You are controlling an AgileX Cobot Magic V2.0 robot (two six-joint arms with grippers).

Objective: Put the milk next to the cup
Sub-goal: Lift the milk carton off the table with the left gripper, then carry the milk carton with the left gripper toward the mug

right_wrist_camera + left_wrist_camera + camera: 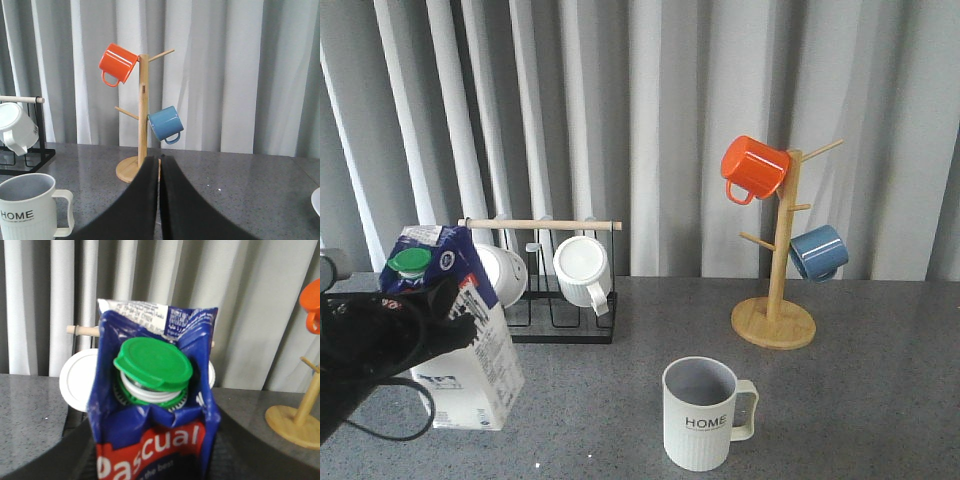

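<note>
Left gripper (440,310) is clamping the Pascual milk carton (455,340) high up near the gable, far left of the table. The carton is leaning, its long axis tipping left at the top, with the base apparently on or just off the surface; can't tell which. The black wire mug rack (565,325) is sitting just behind it. The HOME cup (700,412) is standing well to the carton's right, handle facing right, with bare tabletop (590,420) between them, so the path is open. The wooden mug tree (775,320) is behind the cup, clear of it. Right gripper (159,200) is idling with fingers pressed together, holding nothing.
</note>
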